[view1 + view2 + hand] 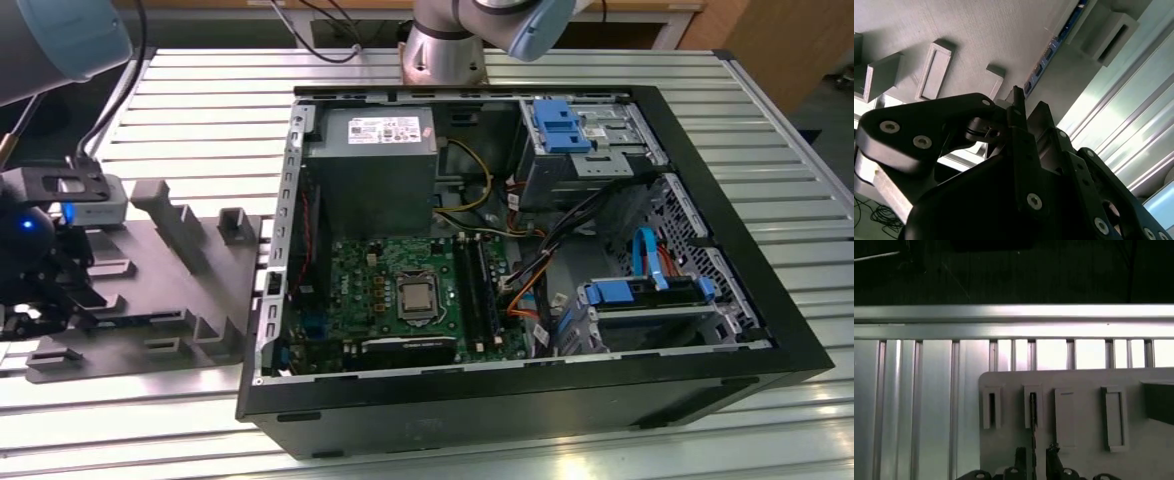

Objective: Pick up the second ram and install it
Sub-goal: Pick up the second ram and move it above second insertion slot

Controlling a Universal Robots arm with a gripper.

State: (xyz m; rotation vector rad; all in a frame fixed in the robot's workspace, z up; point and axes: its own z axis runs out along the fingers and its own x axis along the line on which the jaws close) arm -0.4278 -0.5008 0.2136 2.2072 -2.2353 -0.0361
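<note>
You are looking down at a slant from high up in the exterior view, taking in the whole open computer case [534,410] on the slatted table [200,90], with the grey plate [160,260] lying toward the exterior view's left. Your first wrist view is facing down over that plate [1079,420] and the table [919,405], with the gripper [1034,460] poking into the foreground. Your second wrist view is sitting far closer, peering past the gripper's [1026,107] black links at the plate [979,35] and the slats [1134,115]. All three views are sharing the plate.
</note>
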